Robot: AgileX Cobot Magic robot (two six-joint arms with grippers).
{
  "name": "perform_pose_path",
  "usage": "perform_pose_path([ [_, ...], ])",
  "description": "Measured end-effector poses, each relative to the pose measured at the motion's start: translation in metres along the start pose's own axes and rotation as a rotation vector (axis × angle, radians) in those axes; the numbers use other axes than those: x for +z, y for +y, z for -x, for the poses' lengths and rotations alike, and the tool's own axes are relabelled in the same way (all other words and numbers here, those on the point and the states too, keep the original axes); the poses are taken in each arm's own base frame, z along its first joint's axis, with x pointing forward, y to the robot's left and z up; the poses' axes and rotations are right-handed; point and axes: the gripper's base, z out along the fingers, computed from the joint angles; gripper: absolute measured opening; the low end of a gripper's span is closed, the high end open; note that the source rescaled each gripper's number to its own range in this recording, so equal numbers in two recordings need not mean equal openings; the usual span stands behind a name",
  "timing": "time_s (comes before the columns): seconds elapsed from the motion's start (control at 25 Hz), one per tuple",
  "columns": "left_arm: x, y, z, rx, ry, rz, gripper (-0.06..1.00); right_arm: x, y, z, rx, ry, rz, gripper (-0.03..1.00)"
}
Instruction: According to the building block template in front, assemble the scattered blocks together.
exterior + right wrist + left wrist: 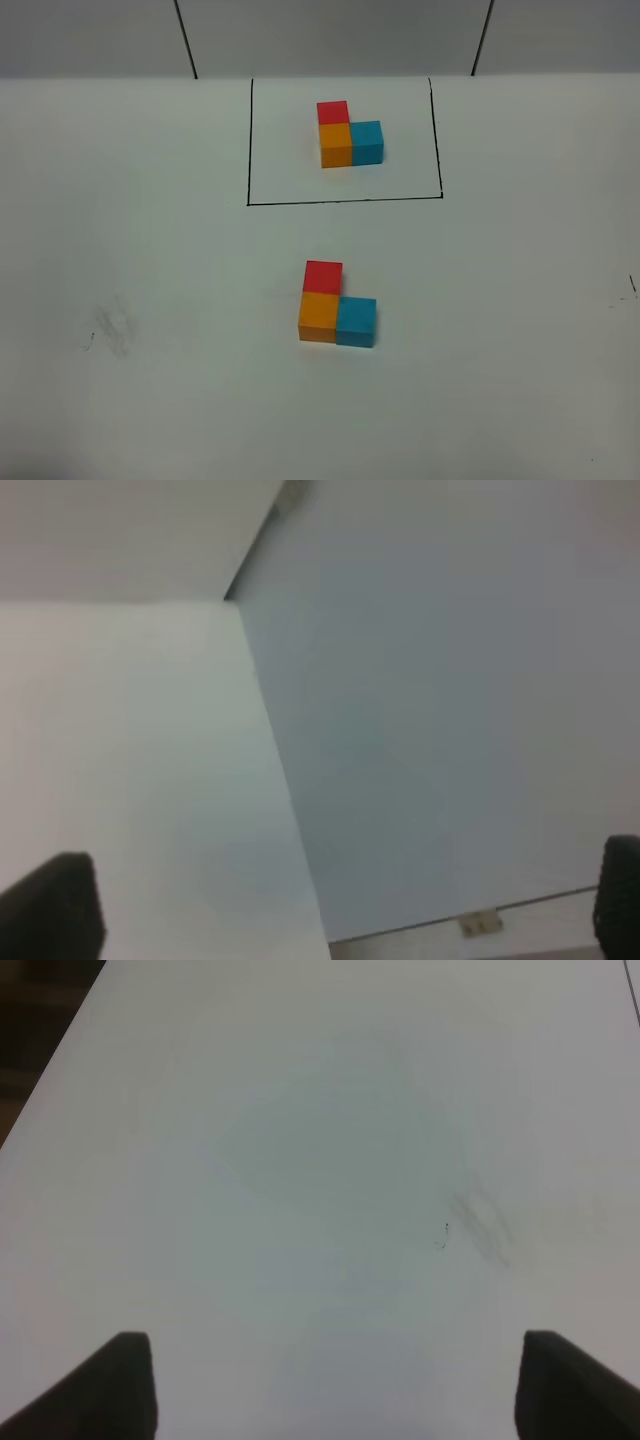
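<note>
The building block template (349, 134) sits at the back inside a thin black drawn rectangle: a red cube behind an orange cube, a blue cube to the orange one's right. Nearer the front, the scattered blocks stand joined in the same L: a red cube (322, 276), an orange cube (318, 317) and a light blue cube (356, 321), touching. Neither gripper shows in the exterior high view. My left gripper (335, 1385) is open and empty over bare table. My right gripper (345, 900) is open and empty, facing the table edge and a wall.
The white table (150, 250) bears a grey smudge (110, 330) at the left, also in the left wrist view (480, 1225). The table's edge (285, 780) runs through the right wrist view. A grey back wall (330, 35) stands behind the frame.
</note>
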Motion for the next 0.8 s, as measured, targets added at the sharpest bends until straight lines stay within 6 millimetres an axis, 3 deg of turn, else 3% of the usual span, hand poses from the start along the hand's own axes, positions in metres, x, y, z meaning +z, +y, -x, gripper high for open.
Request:
perform_pose_path([
  [0.24,0.0,0.0,0.0,0.0,0.0,0.0,0.83,-0.044,-0.007,-0.048,0.006,-0.031,0.096,1.0],
  [0.48,0.0,0.0,0.0,0.0,0.0,0.0,0.83,-0.099,0.004,-0.121,0.037,-0.151,0.187,0.98],
  [0.64,0.0,0.0,0.0,0.0,0.0,0.0,0.83,-0.12,0.013,-0.166,-0.006,-0.292,0.28,0.92],
  [0.8,0.0,0.0,0.0,0.0,0.001,0.0,0.83,-0.124,0.019,-0.208,-0.012,-0.342,0.319,0.9],
])
